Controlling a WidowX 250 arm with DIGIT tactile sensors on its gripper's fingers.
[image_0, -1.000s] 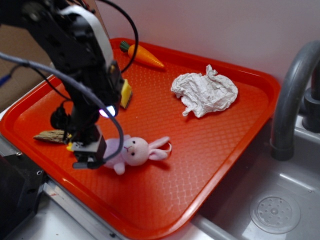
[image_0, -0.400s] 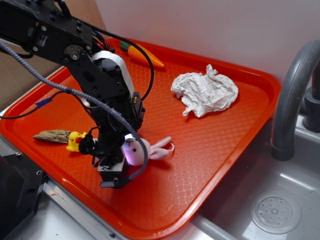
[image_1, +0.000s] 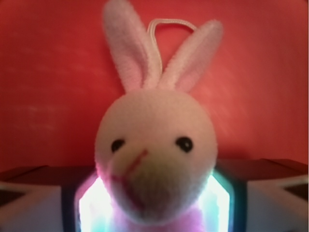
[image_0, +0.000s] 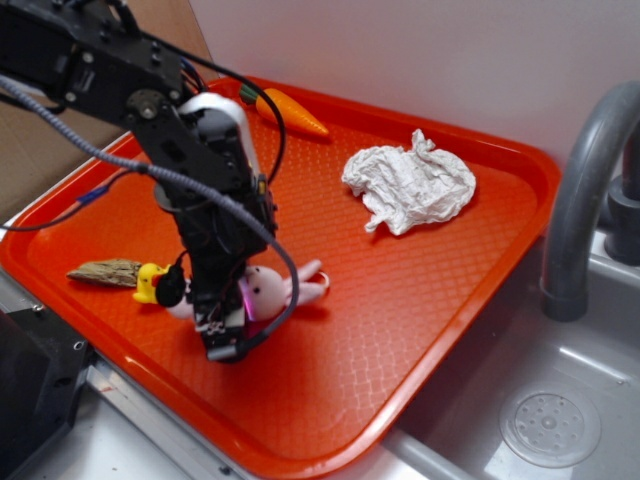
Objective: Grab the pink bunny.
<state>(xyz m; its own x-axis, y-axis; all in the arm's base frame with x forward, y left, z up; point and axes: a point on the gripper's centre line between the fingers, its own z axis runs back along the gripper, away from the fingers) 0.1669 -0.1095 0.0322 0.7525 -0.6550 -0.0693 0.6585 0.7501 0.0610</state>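
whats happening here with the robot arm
The arm's claw is down over the pink bunny on the red tray, with the bunny's body between its fingers in the wrist view; it has closed on the bunny. A yellow duck, a carrot and a crumpled paper towel lie apart on the tray, untouched.

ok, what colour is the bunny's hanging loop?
White or very pale: a thin cord loop between the pink bunny's ears, over the red tray. Wrist view shows it best.
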